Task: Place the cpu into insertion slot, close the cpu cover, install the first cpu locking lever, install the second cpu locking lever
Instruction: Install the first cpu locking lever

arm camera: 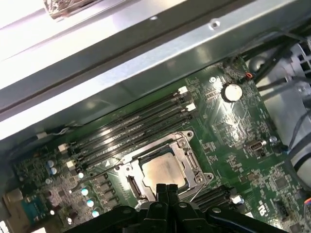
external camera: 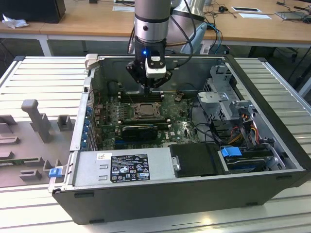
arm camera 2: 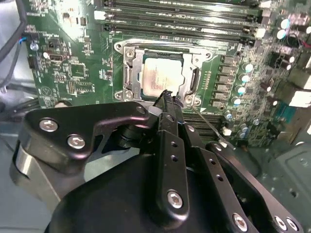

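One cpu (arm camera 2: 163, 75) lay flat in the slot (arm camera 2: 125, 73) in the second wrist view, silver top up, with the cover (arm camera 2: 194, 80) seemingly down around it. The gripper (arm camera 2: 167, 97) stood at one edge of the slot, fingers pressed together with nothing seen between them, its tip just beside the cover's rim. A thin wire lever (arm camera 2: 206, 124) ran out from the slot's corner, close to that tip. The chip looked light, stiff and fragile, best taken by its bare edges and not forced onto the pins. The cover looked like thin springy sheet. The lever, I judged, was slick stiff wire, best pushed near its free end.
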`<state>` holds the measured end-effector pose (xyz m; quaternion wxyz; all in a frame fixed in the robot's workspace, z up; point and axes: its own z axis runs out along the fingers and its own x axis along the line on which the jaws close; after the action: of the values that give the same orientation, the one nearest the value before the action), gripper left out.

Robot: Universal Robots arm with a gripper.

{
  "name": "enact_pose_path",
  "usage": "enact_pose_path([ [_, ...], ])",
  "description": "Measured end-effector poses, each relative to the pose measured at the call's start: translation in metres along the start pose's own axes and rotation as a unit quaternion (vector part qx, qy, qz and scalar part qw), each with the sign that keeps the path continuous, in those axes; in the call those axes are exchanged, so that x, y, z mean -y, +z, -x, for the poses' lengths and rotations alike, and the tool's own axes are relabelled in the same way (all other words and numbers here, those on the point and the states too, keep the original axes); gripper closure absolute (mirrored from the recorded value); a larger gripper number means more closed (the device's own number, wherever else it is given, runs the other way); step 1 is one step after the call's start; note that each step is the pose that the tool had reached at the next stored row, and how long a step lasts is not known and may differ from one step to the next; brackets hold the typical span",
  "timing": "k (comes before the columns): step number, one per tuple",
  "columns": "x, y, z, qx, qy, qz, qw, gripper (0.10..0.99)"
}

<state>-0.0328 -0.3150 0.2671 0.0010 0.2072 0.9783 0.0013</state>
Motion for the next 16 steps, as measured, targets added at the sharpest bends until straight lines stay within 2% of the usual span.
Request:
enact_pose_path([
  [5, 0.0000, 0.0000, 0.0000, -0.0001, -0.035, 0.0001, 0.9994, 0.980],
  [10, 0.0000, 0.0000, 0.0000, -0.0003, -0.086, 0.0002, 0.9963, 0.980],
  [15, 0.0000, 0.0004, 0.0000, -0.0004, -0.139, 0.0002, 0.9903, 0.980],
  [16, 0.0000, 0.0007, 0.0000, -0.0004, -0.158, 0.0002, 0.9875, 0.980],
])
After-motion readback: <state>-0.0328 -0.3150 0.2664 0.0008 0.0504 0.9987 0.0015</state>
